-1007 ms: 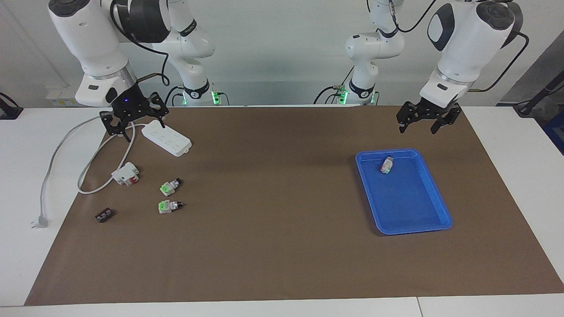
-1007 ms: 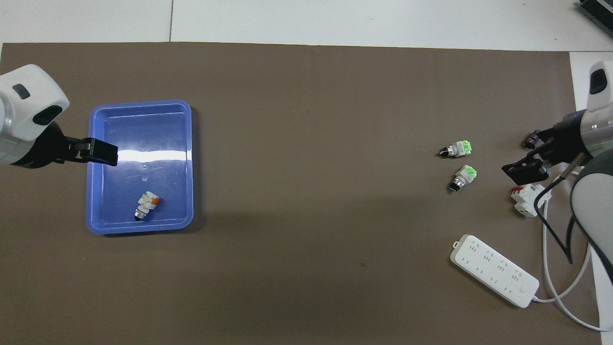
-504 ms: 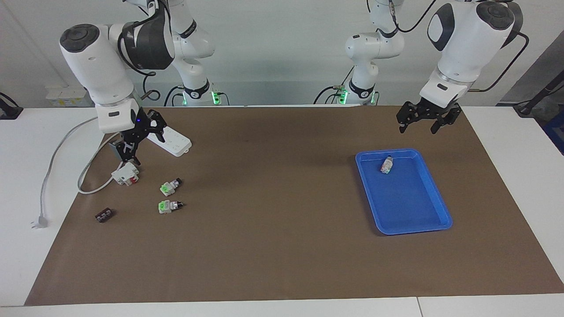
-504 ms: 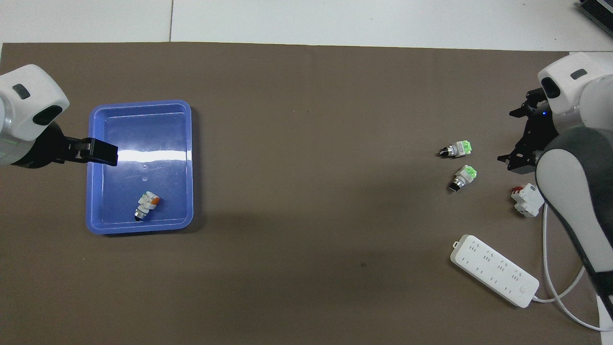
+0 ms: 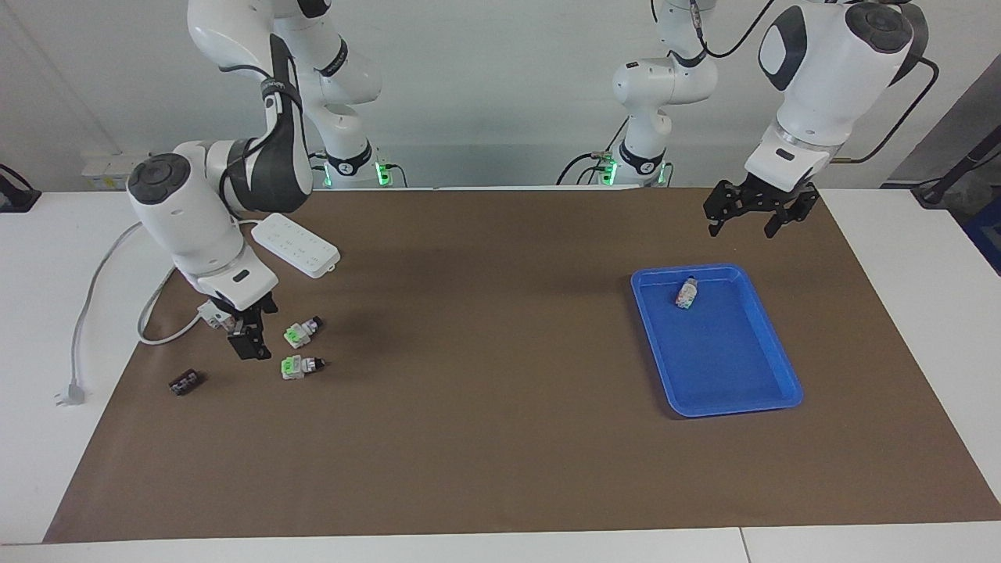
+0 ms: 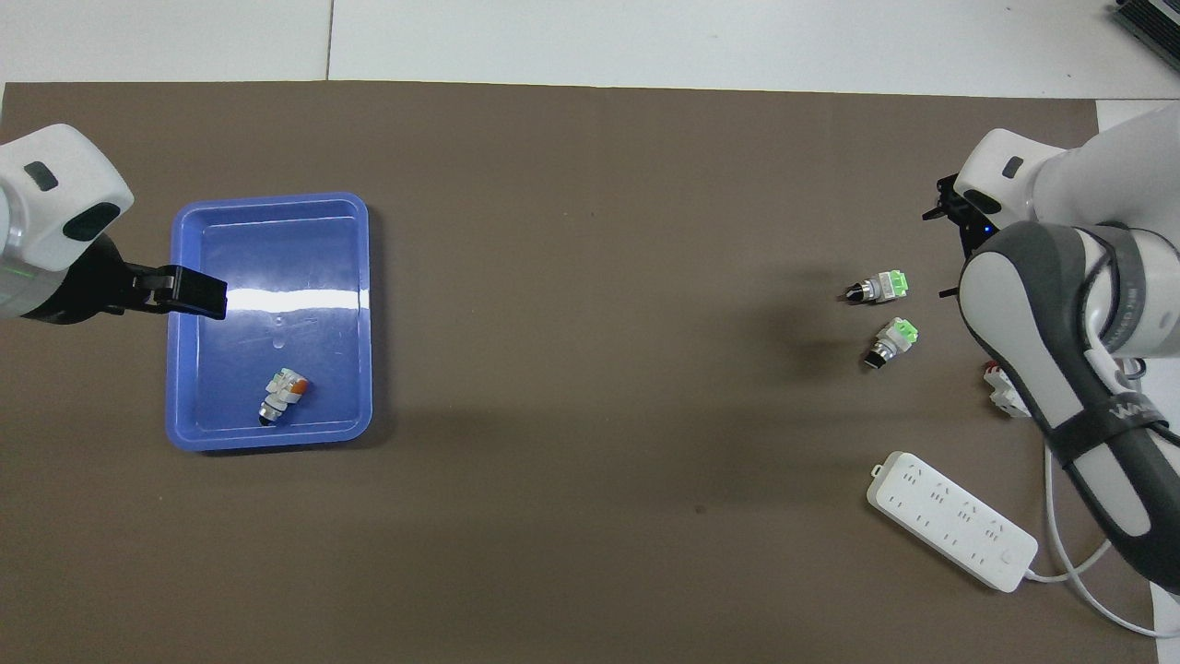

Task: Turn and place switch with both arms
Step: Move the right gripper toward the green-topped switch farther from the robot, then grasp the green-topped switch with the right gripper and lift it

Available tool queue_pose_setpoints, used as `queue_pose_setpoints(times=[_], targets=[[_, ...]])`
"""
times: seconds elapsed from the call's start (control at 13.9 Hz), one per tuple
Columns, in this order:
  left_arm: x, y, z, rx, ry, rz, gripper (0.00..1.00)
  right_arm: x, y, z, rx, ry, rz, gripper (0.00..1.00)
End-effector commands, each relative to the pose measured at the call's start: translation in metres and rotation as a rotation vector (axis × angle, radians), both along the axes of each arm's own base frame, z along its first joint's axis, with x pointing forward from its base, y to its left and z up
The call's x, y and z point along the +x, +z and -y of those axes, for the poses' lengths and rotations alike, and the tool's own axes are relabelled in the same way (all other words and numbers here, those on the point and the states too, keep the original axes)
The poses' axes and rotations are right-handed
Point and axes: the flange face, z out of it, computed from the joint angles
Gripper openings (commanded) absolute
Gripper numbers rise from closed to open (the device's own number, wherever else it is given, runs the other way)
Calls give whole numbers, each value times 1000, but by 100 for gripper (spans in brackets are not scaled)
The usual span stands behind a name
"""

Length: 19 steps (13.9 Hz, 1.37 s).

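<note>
Two switches with green parts lie on the brown mat at the right arm's end, one [image 5: 301, 332] [image 6: 880, 288] and one [image 5: 299, 365] [image 6: 892, 339]. My right gripper [image 5: 252, 350] is still well above the mat beside them, toward the right arm's end, touching neither. In the overhead view the arm hides most of it. A third switch [image 5: 687, 292] [image 6: 281, 392] with an orange part lies in the blue tray [image 5: 727, 367] [image 6: 277, 231]. My left gripper [image 5: 743, 225] [image 6: 189, 293] is open and empty, raised over the mat by the tray's edge, and waits.
A white-and-red block [image 5: 211, 311] [image 6: 1000, 395] lies partly hidden under the right arm. A small black part [image 5: 185, 383] lies near the mat's edge. A white power strip [image 5: 295, 244] [image 6: 949, 519] with its cable and plug [image 5: 69, 393] lies nearer the robots.
My right gripper has moved from high above the white-and-red block down toward the two green switches. The left arm and all switches have not moved.
</note>
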Motion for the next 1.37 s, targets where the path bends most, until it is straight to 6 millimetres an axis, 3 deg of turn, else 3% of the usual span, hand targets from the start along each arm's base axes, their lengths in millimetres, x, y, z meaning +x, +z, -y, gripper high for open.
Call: queue_pose_setpoints(times=[0.0,0.43,0.86,1.29], targets=[[-7,1,-4,-7,4,9,100,12,-29,8,-1,131,5,99],[-7,1,-4,-7,4,9,100,29,-103,29,18,275,-56,96],[-7,1,-4,-7,4,9,100,24,-119,20,31,234,-89,96],[-8,2,-4,-7,4,10,100,13,-134,15,73,165,-102,84]])
